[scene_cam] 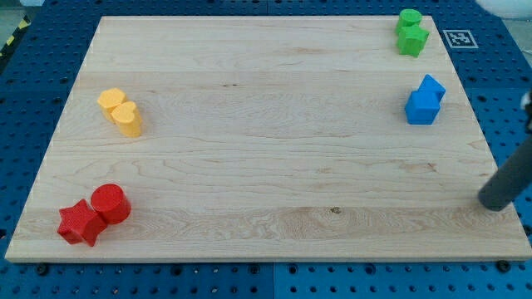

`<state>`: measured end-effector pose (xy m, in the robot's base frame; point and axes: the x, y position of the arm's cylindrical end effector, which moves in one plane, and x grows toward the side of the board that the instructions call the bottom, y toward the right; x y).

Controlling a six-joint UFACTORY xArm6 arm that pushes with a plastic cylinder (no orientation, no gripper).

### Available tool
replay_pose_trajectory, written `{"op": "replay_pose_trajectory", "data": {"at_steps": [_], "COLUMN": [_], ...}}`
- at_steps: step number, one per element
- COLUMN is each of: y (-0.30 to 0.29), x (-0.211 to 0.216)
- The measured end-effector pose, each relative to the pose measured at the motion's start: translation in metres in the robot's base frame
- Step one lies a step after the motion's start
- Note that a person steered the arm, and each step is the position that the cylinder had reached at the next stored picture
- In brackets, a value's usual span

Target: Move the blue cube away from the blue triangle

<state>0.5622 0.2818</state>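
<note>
The blue cube (421, 107) sits near the view's right edge of the wooden board (266, 166). The blue triangle (433, 85) touches it on its upper right side. My rod comes in from the right edge, and my tip (495, 201) rests near the board's lower right corner, below and to the right of the blue cube, well apart from it.
Two green blocks (411, 32) stand together at the top right. A yellow pair (121, 111) with a heart shape lies at the left. A red star (81, 223) and a red cylinder (110, 203) sit at the bottom left. A fiducial marker (458, 37) lies beyond the top right corner.
</note>
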Motion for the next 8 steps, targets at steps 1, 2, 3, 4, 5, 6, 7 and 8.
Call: {"op": "replay_pose_trajectory", "data": {"at_steps": [1,2,3,4,5,6,7,8], "y": [0.031,0.045,0.045,0.045,0.045,0.045,0.013,-0.019], "x": [-0.019,-0.061,-0.086,-0.087,-0.088,-0.106,-0.117,-0.13]}}
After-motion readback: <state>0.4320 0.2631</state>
